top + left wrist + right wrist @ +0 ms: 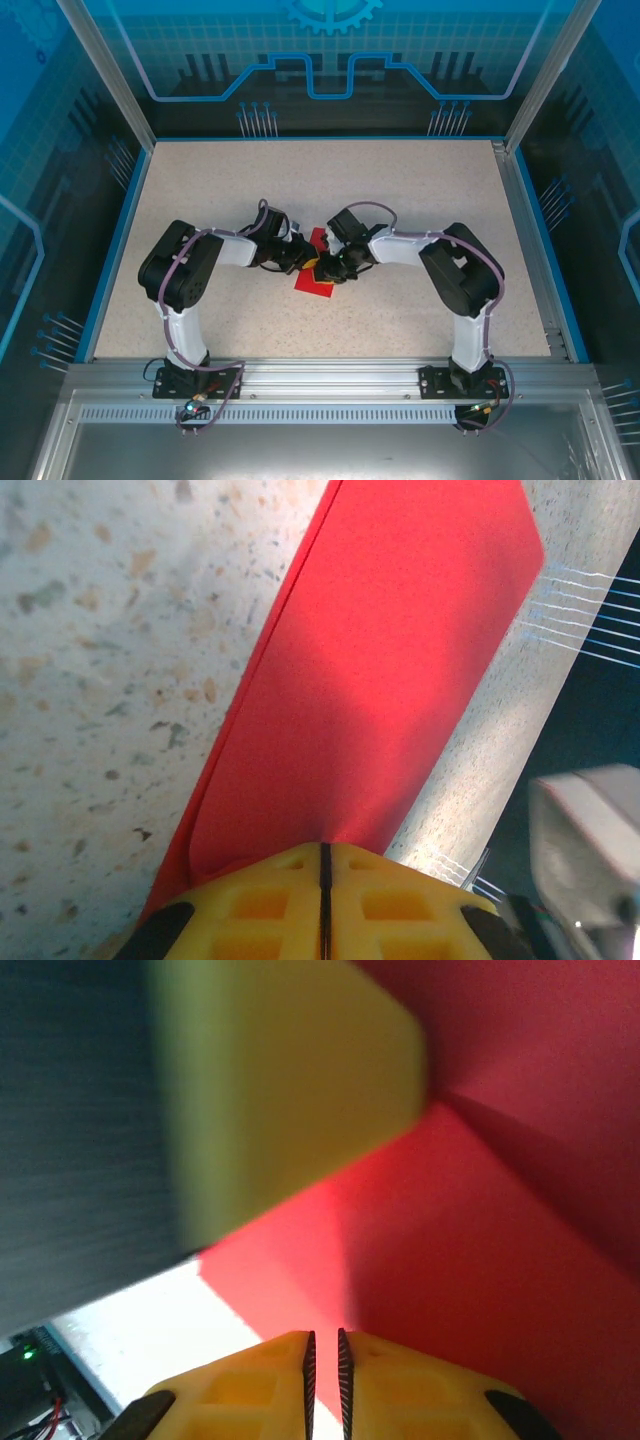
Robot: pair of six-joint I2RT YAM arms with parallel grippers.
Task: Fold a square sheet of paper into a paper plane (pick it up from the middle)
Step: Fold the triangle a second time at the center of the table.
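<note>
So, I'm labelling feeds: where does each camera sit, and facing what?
Top external: above, behind the bases, looking down on the table; both arms, left gripper and right gripper at the red paper.
Left wrist: on the left arm, facing the paper beyond its shut fingers.
Right wrist: on the right arm, close on the paper beyond its fingers.
Shared: the paper.

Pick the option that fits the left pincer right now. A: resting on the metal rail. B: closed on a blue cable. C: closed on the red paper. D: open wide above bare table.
C: in the left wrist view the left pincer is shut to a thin line, and the folded bright red paper sheet runs out from between its yellow halves.
</note>
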